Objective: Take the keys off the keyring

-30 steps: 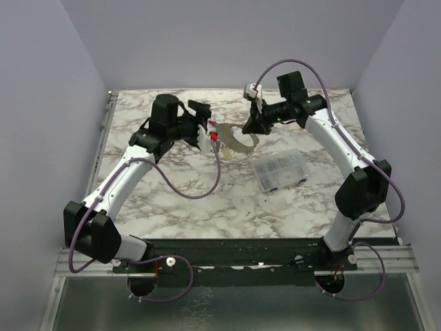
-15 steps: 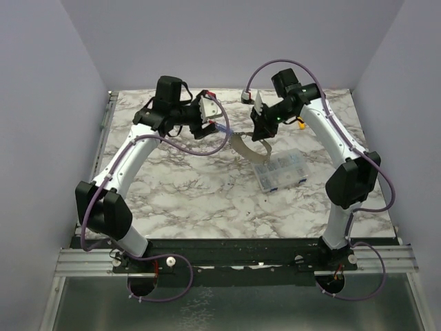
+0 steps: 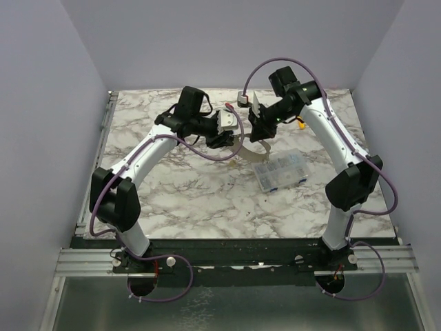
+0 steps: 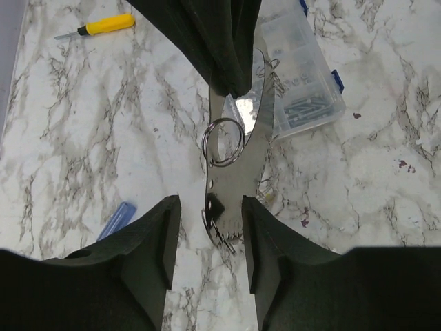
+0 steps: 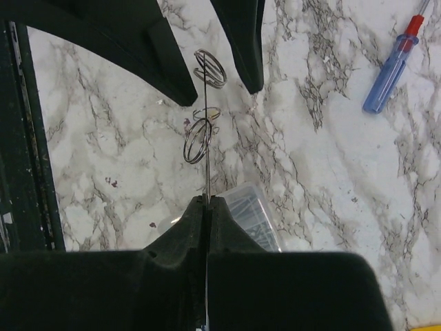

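**Straddling the keyring: left jaws partly apart, right jaws clamped**

Held off the table over its far middle, the keyring (image 3: 251, 148) hangs edge-on from the right gripper (image 5: 207, 203), whose two fingers are pressed tight together on the thin metal. The left gripper (image 4: 210, 214) stands with its jaws partly apart, one finger on each side of the band's free end. A gap shows on one side of the band. On the other side the finger is so close that I cannot tell whether it touches.

The keyring is a wide, flat grey metal band, curved, with a jagged tip. Thin wire loops (image 4: 222, 141) hang through it. In the right wrist view a tiny yellow-tan key (image 5: 209, 112) sits against the band between two loops.

A clear plastic compartment box (image 3: 279, 169) lies on the table just nearer than the keyring and right of the middle. It has blue latches, and small dark metal pieces fill its compartments.

The table (image 3: 172, 200) has a white marble pattern with grey veins. A yellow-handled screwdriver (image 4: 96, 27) lies toward its far right corner. A slim blue-and-red stick (image 5: 393, 65) lies flat on the table.
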Controlling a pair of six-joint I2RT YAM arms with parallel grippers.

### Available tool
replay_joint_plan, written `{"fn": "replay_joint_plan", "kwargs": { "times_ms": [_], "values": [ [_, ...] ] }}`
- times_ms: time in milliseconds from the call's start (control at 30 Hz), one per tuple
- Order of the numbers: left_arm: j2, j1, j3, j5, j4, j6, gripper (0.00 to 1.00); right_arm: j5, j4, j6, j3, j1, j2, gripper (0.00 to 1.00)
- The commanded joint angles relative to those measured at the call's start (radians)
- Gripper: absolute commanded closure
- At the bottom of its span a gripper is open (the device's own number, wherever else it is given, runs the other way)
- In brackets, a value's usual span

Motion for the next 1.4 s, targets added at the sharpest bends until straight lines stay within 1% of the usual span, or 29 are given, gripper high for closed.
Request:
{"fn": "replay_joint_plan", "kwargs": {
  "times_ms": [0,100,200,267,333,367,433,500,567,633,667,767,900,1033,1100,1233,1300,1367],
  "values": [
    [0.025,-0.023,0.004,0.044,-0.007,-0.019,0.57,-0.005,-0.029,-0.059,0.033,0.026,-0.041,0.99],
    [0.040,-0.029,0.018,0.046,-0.008,-0.035,0.61,-0.001,-0.027,-0.072,0.046,0.032,-0.040,0.99],
    [0.041,-0.033,0.019,0.041,-0.007,-0.053,0.72,-0.006,-0.014,-0.062,0.062,0.032,-0.042,0.99],
    [0.033,-0.033,0.012,0.027,-0.007,-0.060,0.83,-0.006,-0.005,-0.058,0.065,0.032,-0.048,0.99],
    [0.023,-0.033,0.006,0.016,-0.007,-0.074,0.99,-0.006,0.010,-0.054,0.058,0.032,-0.058,0.99],
    [0.017,-0.033,0.007,0.015,-0.007,-0.083,1.00,-0.006,0.026,-0.044,0.048,0.032,-0.065,0.99],
    [0.011,-0.033,0.026,0.019,-0.007,-0.119,1.00,-0.001,0.073,0.001,0.025,0.027,-0.083,0.88],
    [0.015,-0.028,0.070,0.032,-0.005,-0.182,1.00,-0.003,0.138,0.062,0.001,0.010,-0.106,0.80],
    [0.023,-0.017,0.119,0.053,-0.006,-0.250,1.00,-0.046,0.211,0.123,-0.012,-0.027,-0.126,0.66],
    [0.033,-0.012,0.157,0.062,-0.005,-0.308,1.00,-0.095,0.286,0.211,-0.019,-0.075,-0.142,0.48],
    [0.038,-0.008,0.170,0.064,-0.005,-0.332,1.00,-0.122,0.328,0.255,-0.022,-0.100,-0.149,0.43],
    [0.052,0.007,0.206,0.097,-0.006,-0.385,1.00,-0.186,0.439,0.383,-0.038,-0.173,-0.164,0.34],
    [0.078,0.036,0.287,0.139,-0.005,-0.449,1.00,-0.259,0.539,0.515,-0.041,-0.255,-0.168,0.30],
    [0.137,0.083,0.415,0.210,0.004,-0.587,1.00,-0.334,0.600,0.591,-0.079,-0.310,-0.196,0.26],
    [0.166,0.101,0.472,0.252,0.015,-0.673,1.00,-0.353,0.655,0.617,-0.145,-0.318,-0.235,0.25],
    [0.183,0.110,0.530,0.297,0.050,-0.753,1.00,-0.363,0.829,0.666,-0.326,-0.320,-0.325,0.25],
    [0.184,0.113,0.541,0.312,0.077,-0.794,1.00,-0.402,0.840,0.668,-0.336,-0.323,-0.329,0.25],
    [0.184,0.116,0.548,0.340,0.099,-0.823,1.00,-0.469,0.808,0.678,-0.294,-0.332,-0.299,0.26]
  ]
}}
